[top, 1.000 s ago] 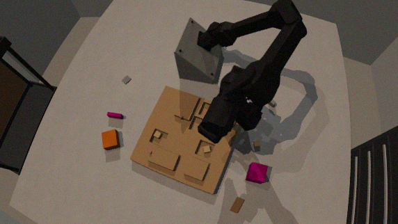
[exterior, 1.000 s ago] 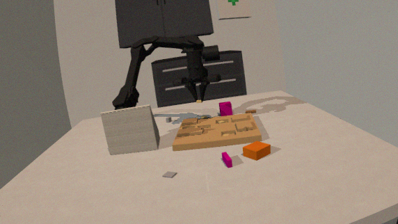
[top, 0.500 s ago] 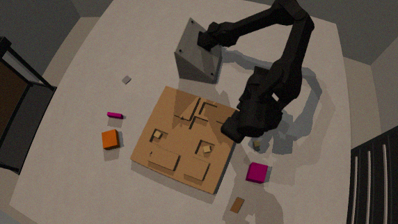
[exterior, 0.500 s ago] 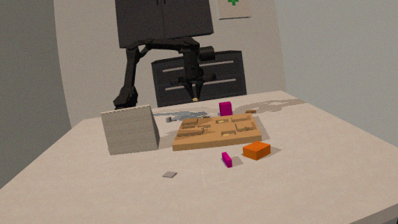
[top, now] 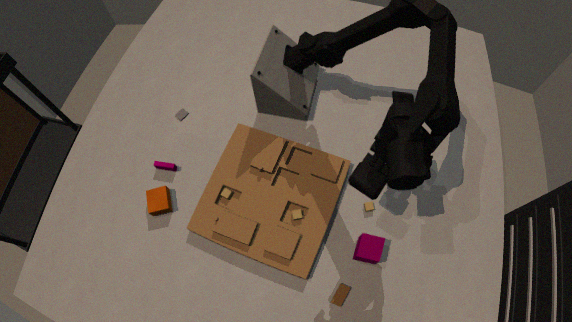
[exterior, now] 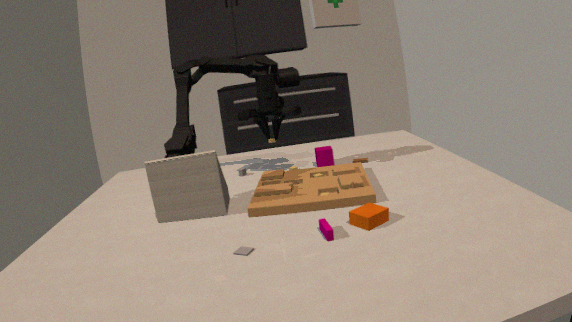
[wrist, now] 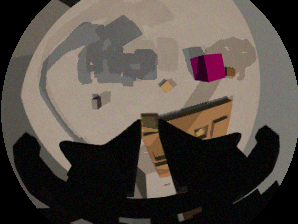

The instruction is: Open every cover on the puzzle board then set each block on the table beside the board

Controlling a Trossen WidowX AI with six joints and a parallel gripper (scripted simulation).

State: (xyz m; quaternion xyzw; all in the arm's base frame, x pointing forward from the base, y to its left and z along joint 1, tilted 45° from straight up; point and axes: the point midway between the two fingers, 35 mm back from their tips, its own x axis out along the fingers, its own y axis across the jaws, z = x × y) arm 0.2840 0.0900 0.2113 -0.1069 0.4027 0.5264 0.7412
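Note:
The wooden puzzle board lies flat on the table. Two small tan blocks sit in open wells, one block at the left and another block nearer the right edge. Raised covers, one cover and another cover, stand beside those wells. The board's far part is shadowed, its covers harder to read. A tan block rests on the table right of the board. My gripper is shut on another tan block, high above the table beyond the board's edge; the hand hides its fingertips in the top view.
A grey wedge stands behind the board. A magenta cube and brown piece lie right. An orange block, magenta bar and grey tile lie left. A small grey piece also shows.

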